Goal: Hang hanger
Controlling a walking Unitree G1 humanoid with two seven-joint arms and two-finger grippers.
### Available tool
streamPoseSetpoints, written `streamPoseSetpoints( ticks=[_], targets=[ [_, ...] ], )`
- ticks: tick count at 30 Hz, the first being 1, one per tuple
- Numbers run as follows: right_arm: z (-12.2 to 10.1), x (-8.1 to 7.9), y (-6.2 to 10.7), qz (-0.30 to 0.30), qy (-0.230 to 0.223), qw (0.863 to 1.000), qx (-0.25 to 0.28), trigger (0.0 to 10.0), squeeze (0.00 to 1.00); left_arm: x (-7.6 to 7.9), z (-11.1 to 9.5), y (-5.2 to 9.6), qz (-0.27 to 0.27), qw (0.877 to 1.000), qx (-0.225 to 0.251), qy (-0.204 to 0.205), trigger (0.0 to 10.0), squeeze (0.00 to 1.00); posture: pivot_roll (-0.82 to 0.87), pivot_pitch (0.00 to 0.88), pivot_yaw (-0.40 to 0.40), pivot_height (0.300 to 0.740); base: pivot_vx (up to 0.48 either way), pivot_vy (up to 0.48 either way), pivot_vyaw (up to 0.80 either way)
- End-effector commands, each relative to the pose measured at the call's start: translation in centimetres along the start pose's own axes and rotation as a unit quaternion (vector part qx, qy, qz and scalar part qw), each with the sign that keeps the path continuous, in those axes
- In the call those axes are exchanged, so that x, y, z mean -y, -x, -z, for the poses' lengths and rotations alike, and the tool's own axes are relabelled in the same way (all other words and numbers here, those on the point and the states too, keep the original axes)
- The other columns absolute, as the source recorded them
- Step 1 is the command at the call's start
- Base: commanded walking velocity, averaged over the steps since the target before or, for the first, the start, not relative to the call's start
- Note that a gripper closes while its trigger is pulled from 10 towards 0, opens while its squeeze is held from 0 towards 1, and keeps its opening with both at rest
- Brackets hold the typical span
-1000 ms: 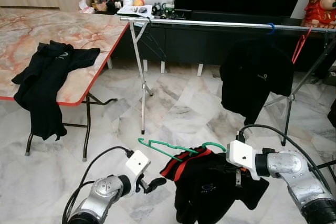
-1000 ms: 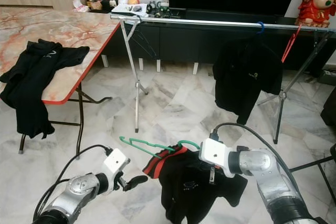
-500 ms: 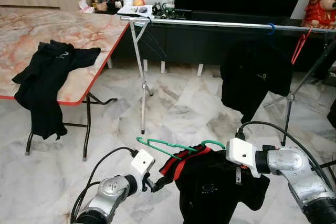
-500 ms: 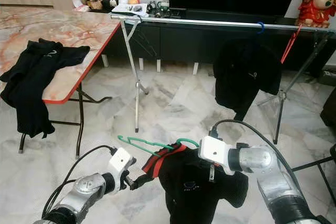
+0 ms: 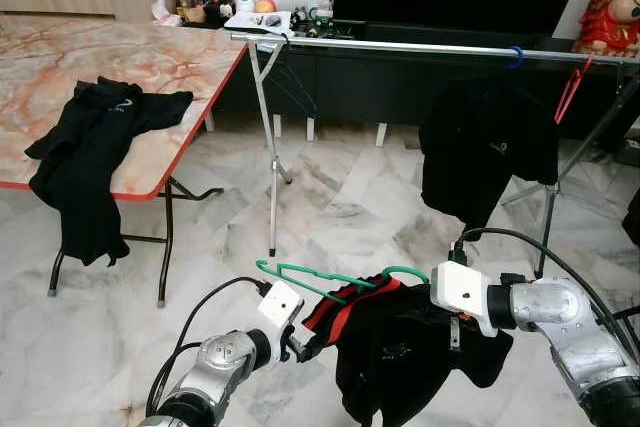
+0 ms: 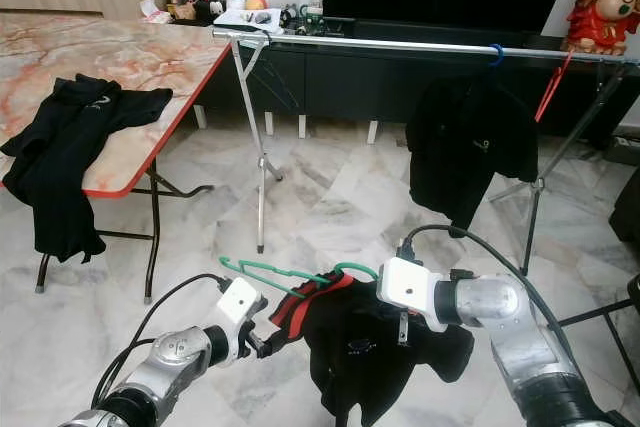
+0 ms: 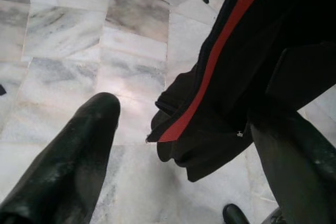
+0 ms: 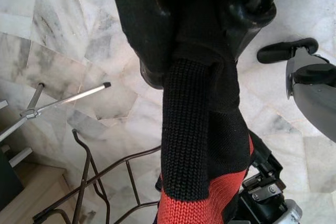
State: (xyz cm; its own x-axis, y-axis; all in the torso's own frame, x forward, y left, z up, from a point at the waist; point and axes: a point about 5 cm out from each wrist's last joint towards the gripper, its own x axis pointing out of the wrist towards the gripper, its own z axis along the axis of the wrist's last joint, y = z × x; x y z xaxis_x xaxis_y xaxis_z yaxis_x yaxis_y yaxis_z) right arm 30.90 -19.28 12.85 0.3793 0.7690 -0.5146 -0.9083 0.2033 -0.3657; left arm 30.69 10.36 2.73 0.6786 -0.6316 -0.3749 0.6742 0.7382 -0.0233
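Across the marble floor (image 5: 340, 217) ahead stands the drying rail (image 5: 420, 46), with a black shirt (image 5: 487, 152) and a red hanger (image 5: 571, 89) at its right end and a long bare stretch to the left. Beside it, the red-edged surface (image 5: 150, 57) carries another black garment (image 5: 90, 162); its corner sits close to the rail's left leg, so the approach is best kept central. Low in front, the black jersey (image 5: 400, 357) partly on the green hanger (image 5: 330, 282) is pinched at the collar by the right hand (image 8: 210, 40). The left hand (image 7: 178, 150) has its fingers spread around the red-striped edge, not clamped. The step of putting the jersey on the hanger seems underway; next comes working the collar over the hanger's free left arm.
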Motion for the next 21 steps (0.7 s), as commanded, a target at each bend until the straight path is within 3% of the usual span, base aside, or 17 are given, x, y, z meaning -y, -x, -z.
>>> streamPoseSetpoints(
  ticks=[1,21],
  targets=[
    [-0.61,0.44,0.62,0.011,0.009,1.0,0.012,0.0,0.0,-0.06,-0.11,-0.06,-0.001,1.0,0.003,0.001,0.0,0.0,0.01,0.038,-0.026,0.74,0.0,0.0,0.0],
    [-0.34,0.44,0.52,0.02,-0.004,1.0,0.011,0.0,0.0,0.58,0.19,-0.2,0.017,1.0,0.007,0.005,0.0,0.0,0.01,0.048,-0.028,0.74,0.0,0.0,0.0]
  ],
)
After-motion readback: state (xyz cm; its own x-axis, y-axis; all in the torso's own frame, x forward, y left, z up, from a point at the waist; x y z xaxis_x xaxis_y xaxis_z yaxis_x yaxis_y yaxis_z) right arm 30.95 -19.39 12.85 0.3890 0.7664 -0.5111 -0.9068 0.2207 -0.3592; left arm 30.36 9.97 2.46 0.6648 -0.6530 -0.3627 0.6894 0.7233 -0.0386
